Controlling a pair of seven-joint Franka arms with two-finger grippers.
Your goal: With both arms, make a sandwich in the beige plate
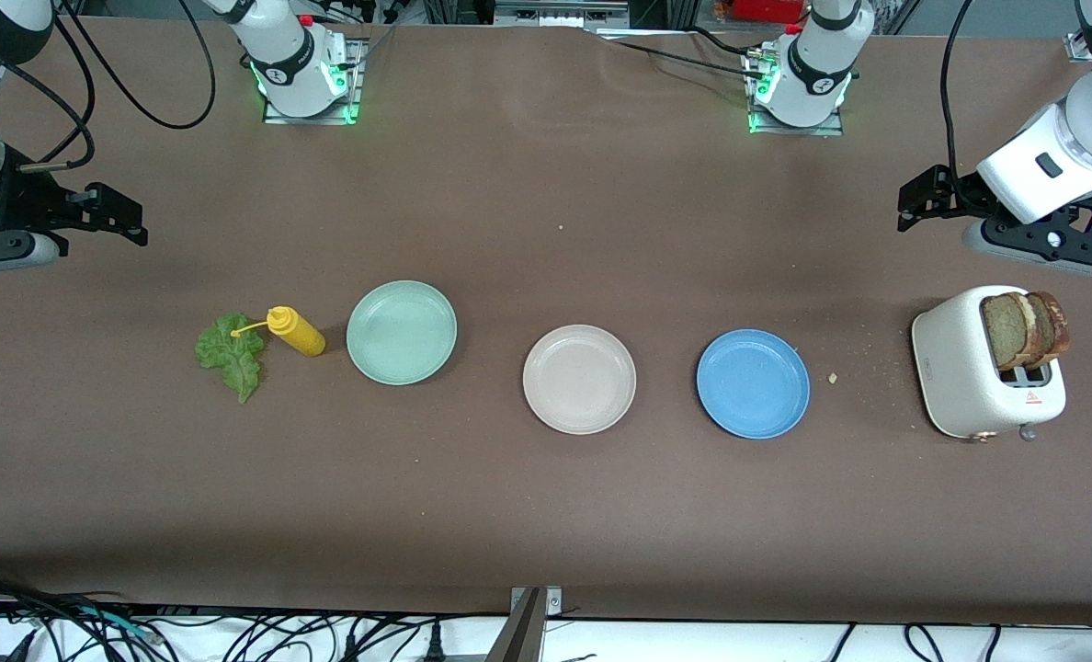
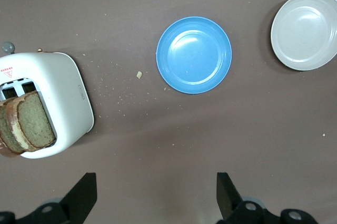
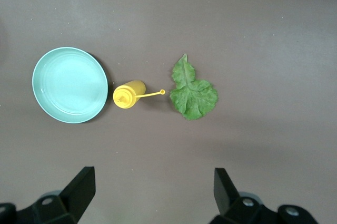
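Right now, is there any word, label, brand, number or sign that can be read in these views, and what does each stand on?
Red warning triangle sign with small print beside it, on top of the white toaster by the slots: print too small to read.
Small dark mark on the toaster's side wall: unreadable.
Round emblems on both arm bases: unreadable.
Nothing else carries text.

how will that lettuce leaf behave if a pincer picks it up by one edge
The lettuce leaf lies flat and thin with ruffled edges, so it will probably droop rather than stay stiff. It looks very light for its spread. Pinched hard, the thin blade could tear; the pale midrib seems the sturdier hold.
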